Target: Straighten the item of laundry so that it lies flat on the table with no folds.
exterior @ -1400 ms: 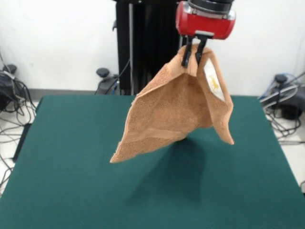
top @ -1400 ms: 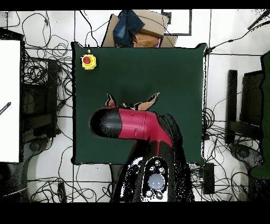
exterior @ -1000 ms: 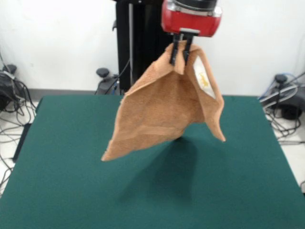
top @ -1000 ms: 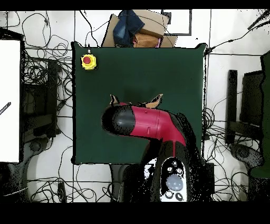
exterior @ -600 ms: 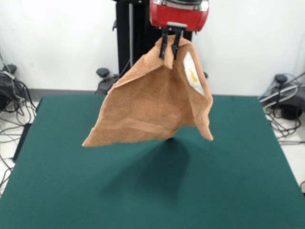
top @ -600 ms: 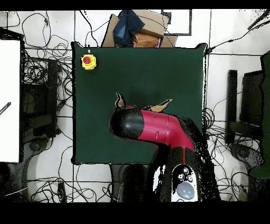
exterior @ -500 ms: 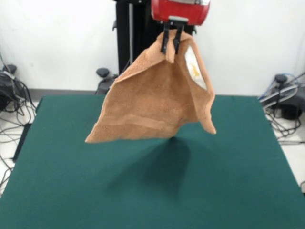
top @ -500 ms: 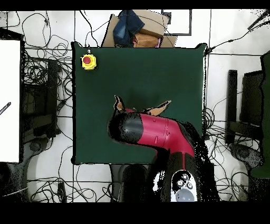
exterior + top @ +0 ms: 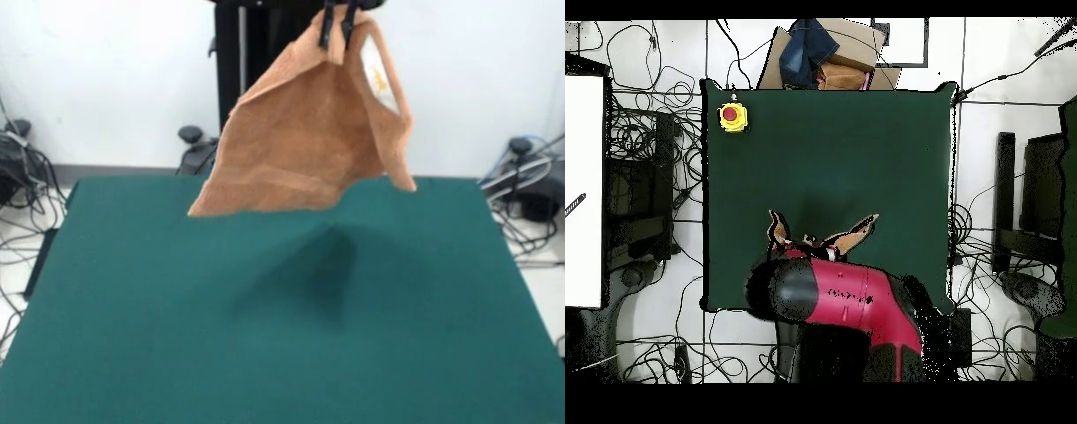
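The towel (image 9: 305, 132) is being held up by one pinched corner, which is being clamped between the closed black fingers of the gripper (image 9: 337, 26) at the top edge of the front view. It is being dangled in loose folds, clear of the green table (image 9: 132, 336), with its shadow being cast on the cloth beneath.
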Action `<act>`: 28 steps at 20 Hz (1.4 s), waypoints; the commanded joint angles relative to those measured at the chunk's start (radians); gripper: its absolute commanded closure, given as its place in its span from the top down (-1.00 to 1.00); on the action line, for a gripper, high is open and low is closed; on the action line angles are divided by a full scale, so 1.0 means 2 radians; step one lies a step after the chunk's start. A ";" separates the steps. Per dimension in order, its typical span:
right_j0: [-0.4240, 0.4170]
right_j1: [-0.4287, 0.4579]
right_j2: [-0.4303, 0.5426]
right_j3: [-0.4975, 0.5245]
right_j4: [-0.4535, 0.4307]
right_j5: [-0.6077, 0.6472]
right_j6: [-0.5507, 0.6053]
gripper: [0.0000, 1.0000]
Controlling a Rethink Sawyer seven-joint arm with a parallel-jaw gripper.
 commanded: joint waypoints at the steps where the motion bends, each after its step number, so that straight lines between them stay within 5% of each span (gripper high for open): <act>1: 0.013 -0.040 0.005 0.091 -0.040 0.017 0.007 -1.00; 8: 0.001 -0.048 0.002 0.127 -0.053 -0.011 0.018 -1.00; 17: -0.026 -0.137 -0.014 0.219 -0.058 -0.003 -0.018 -1.00; 28: -0.029 -0.071 0.005 0.214 -0.102 -0.086 0.050 -1.00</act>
